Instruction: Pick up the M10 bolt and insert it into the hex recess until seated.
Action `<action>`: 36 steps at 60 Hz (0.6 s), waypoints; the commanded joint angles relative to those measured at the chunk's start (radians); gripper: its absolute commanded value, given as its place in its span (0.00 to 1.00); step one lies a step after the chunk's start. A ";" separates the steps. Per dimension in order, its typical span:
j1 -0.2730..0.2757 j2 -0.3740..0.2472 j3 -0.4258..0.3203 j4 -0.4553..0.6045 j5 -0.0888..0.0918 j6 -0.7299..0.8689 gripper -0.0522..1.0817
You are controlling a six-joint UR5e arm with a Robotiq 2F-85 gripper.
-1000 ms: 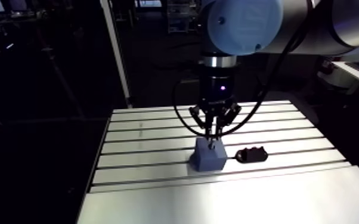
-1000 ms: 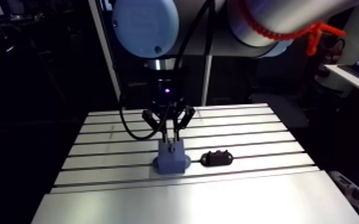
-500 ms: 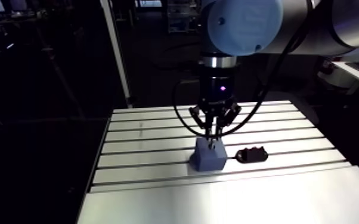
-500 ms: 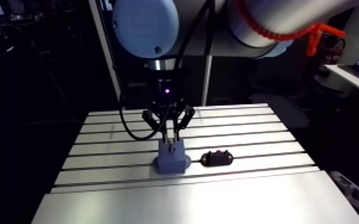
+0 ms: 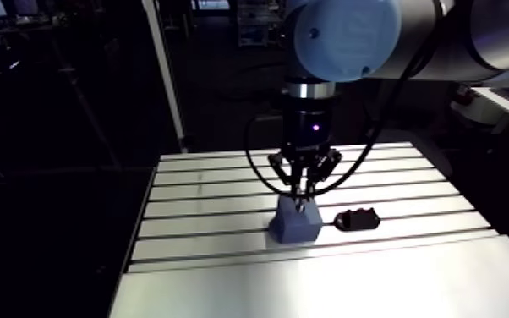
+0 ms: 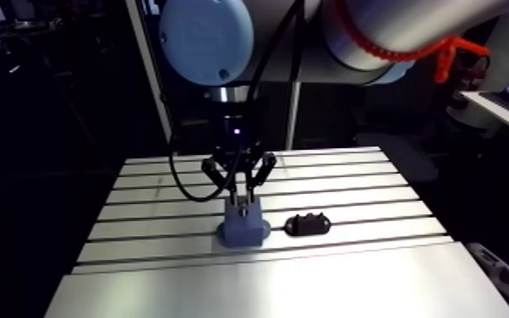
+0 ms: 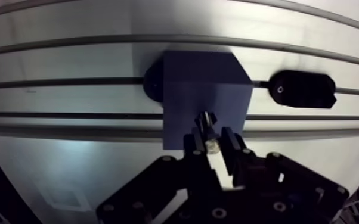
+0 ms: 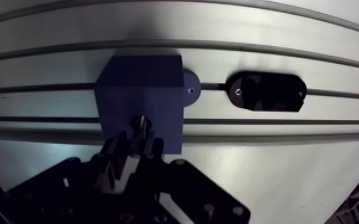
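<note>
- Over the blue square plastic block [image 7: 194,77], the black two-finger gripper [image 7: 212,145] hangs straight down from a vertical wrist.
- Its nearly closed fingers pinch the small metal M10 bolt [image 7: 206,121], which points down at the block's top face.

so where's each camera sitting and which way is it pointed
Arm view: stands fixed in the room, looks down across the slotted table at the blue block and a black part; shows the arm's own wrist and jaws hanging from the top edge.
Wrist view: sits on the wrist, looks down past the jaws, which are shut on the bolt over the block.
Shared: both show the block, black part, table slots and jaws.
</note>
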 commanded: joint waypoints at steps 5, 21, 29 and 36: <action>-0.002 -0.001 0.007 0.000 0.000 0.000 0.81; -0.001 -0.001 0.011 0.000 0.000 -0.001 0.45; 0.000 -0.003 0.012 -0.001 -0.002 -0.002 0.05; 0.002 -0.003 0.013 -0.023 -0.002 -0.007 0.05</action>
